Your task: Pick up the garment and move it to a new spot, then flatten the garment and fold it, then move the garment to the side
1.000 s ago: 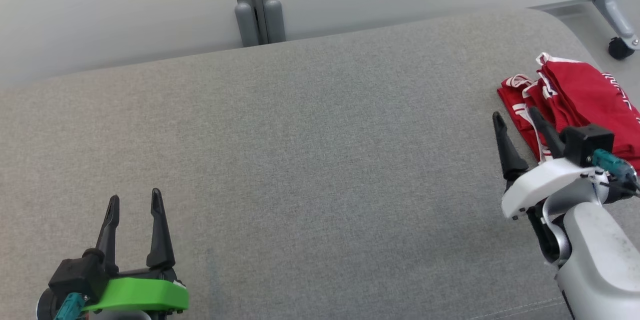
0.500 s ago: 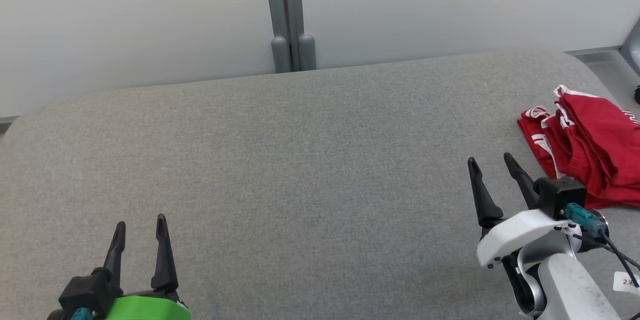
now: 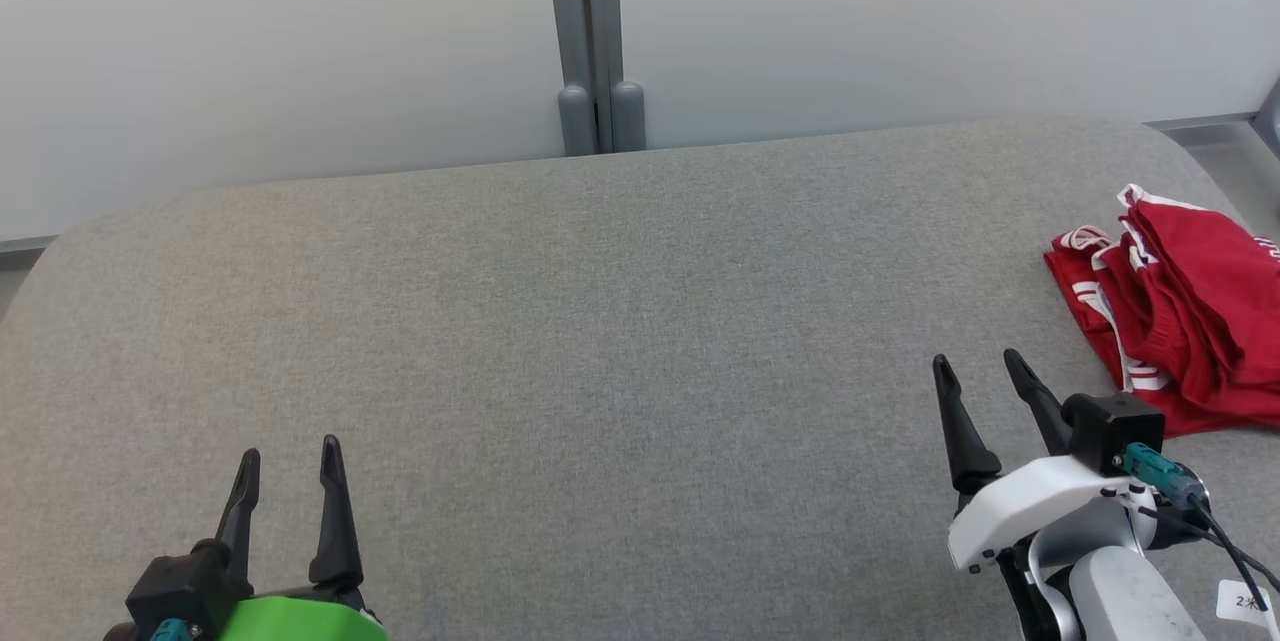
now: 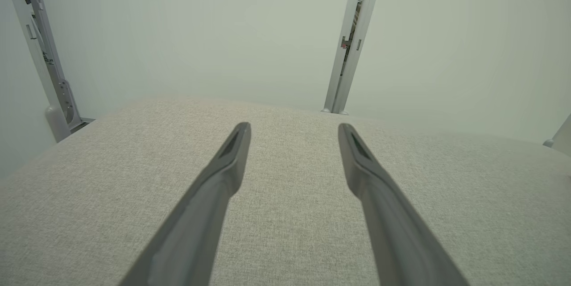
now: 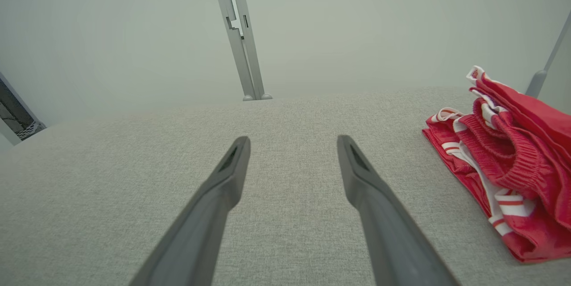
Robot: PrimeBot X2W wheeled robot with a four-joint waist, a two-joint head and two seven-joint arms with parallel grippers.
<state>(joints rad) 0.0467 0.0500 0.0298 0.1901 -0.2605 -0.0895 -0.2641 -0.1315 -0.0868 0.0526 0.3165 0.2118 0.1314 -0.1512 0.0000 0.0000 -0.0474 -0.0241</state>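
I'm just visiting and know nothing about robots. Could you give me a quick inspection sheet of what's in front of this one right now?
Surface: grey fabric surface, flat, corners rounded.
Job's things: red garment with white trim, folded in layers at the surface's far right edge, not held.
Clutter: nothing seen.
Grippers: left gripper open, nothing in it, low at the near left; right gripper open, nothing in it, just left of the garment and apart from it.
Cables: teal-plugged cable runs back from the right wrist, off the garment.
Surroundings: pale wall panels behind the surface, joined by a grey post.
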